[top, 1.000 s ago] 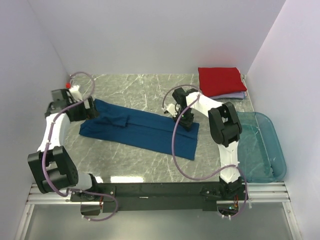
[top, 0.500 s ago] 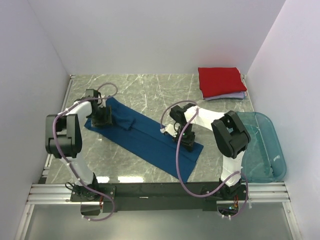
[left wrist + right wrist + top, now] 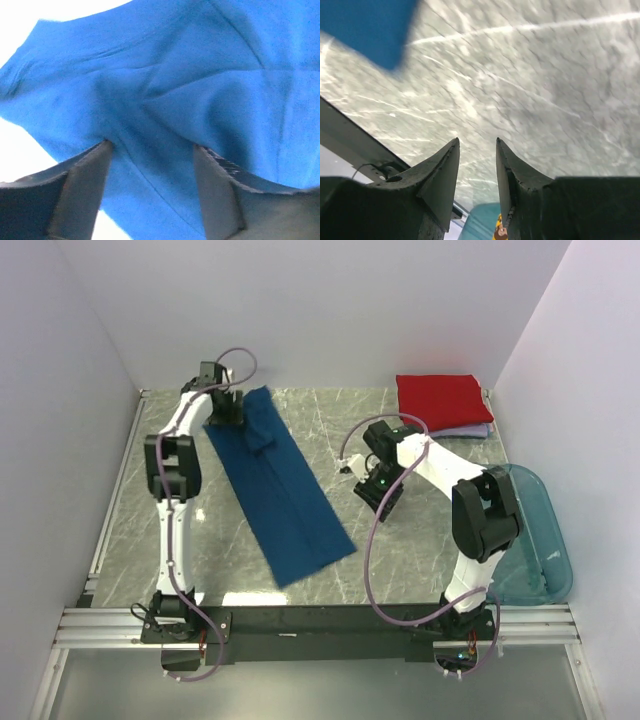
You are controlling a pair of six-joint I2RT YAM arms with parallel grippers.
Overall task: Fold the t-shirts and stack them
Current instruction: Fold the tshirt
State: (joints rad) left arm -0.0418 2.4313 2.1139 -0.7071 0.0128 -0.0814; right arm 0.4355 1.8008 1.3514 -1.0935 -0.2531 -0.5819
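Two of the three tees are already sitting folded and stacked in the upper right corner of the top view. The red cloth t-shirt [image 3: 443, 402], a neat square, is resting on the pale lavender cloth t-shirt [image 3: 468, 431], of which only a thin edge is showing. One garment is lagging behind. The dark blue cloth t-shirt [image 3: 285, 495] is lying as a long narrow strip, running diagonally from the upper left of the frame down to the lower centre. The lengthwise folds are looking done, while the crosswise folds and the carry to the stack are, judging by this, waiting to be done.

The left gripper [image 3: 232, 410] is reaching into the far upper left, its jaws open at the gathered upper end of the strip. In the left wrist view its fingers [image 3: 82, 187] are showing their parted tips over bunched blue cloth. The right gripper [image 3: 382, 496] is hovering mid-frame over the grey marbled surface [image 3: 420, 550], its jaws narrowly parted and holding nothing. A corner of the strip is showing at the upper left of its own view.

Room is looking tight at the upper left, where the white back wall [image 3: 300, 320] is standing just behind the left gripper. Open surface is lying between the strip and the stack. The translucent teal plastic tub [image 3: 545, 560] is occupying the right edge, well apart from the strip.
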